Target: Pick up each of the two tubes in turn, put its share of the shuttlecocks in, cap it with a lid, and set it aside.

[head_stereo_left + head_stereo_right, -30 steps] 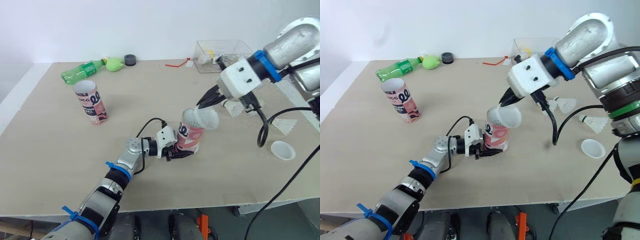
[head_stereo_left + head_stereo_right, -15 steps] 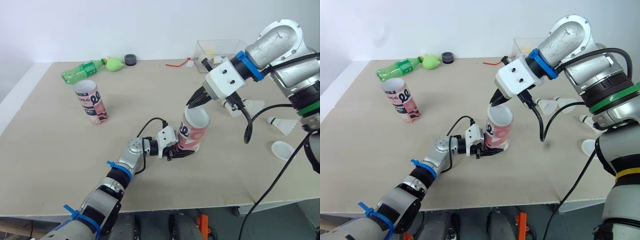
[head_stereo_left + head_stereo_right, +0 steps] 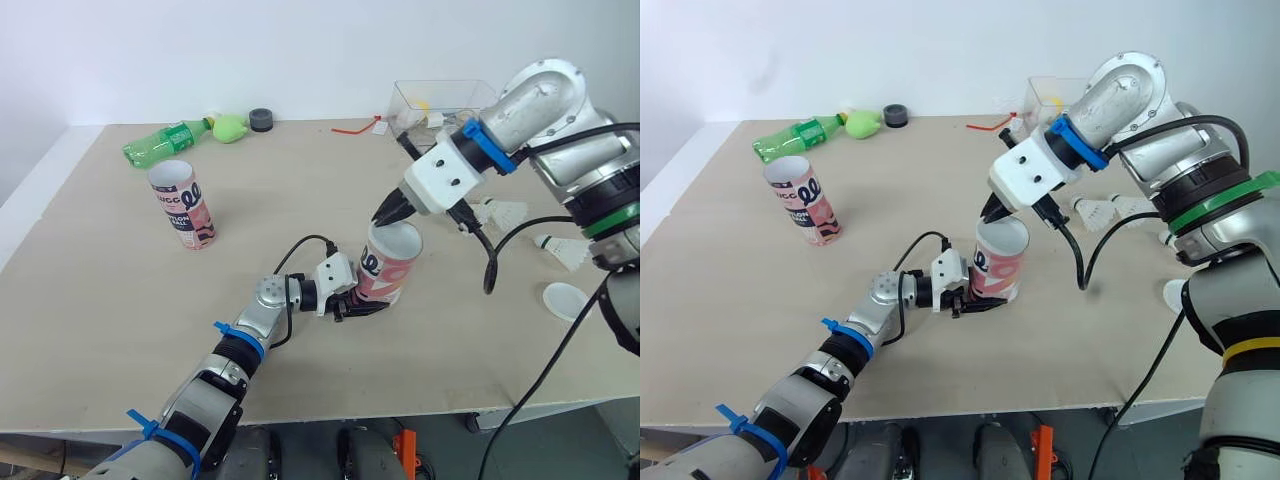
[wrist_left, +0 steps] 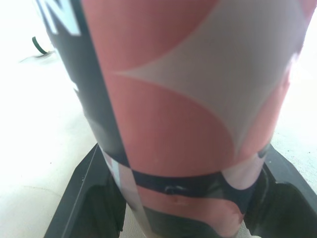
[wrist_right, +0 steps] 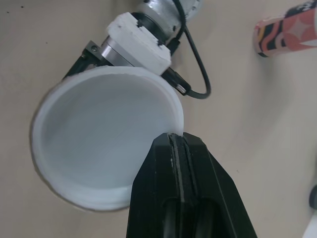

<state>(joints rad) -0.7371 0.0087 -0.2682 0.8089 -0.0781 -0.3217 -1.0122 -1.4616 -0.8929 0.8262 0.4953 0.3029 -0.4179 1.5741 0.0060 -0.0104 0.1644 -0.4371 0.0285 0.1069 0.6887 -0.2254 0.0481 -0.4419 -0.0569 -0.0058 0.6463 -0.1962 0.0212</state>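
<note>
The held tube (image 3: 385, 275) stands on the table (image 3: 120, 290) well apart from the clear box (image 3: 480, 95), toward the table's near edge. The left gripper (image 3: 362, 303) is clamped around its lower end, one black finger (image 4: 94, 198) on each side of the pink, white and dark wall. The tube's long axis is close to upright and leans a little, with the mouth tipped away from the left gripper.

A white lid (image 5: 99, 144) sits at that mouth, its hollow side facing the right wrist camera. The right gripper (image 3: 386, 213) comes down from the clear box's side, directly over the mouth, and its two fingers are pinched together on the lid's rim.

The second tube (image 3: 183, 205) stands open-mouthed and slightly tilted, far from the clear box toward the robot's left. Three shuttlecocks (image 3: 503, 212) (image 3: 565, 250) lie on the near side of the clear box, and a spare lid (image 3: 566, 300) lies farther from the box than they do.
</note>
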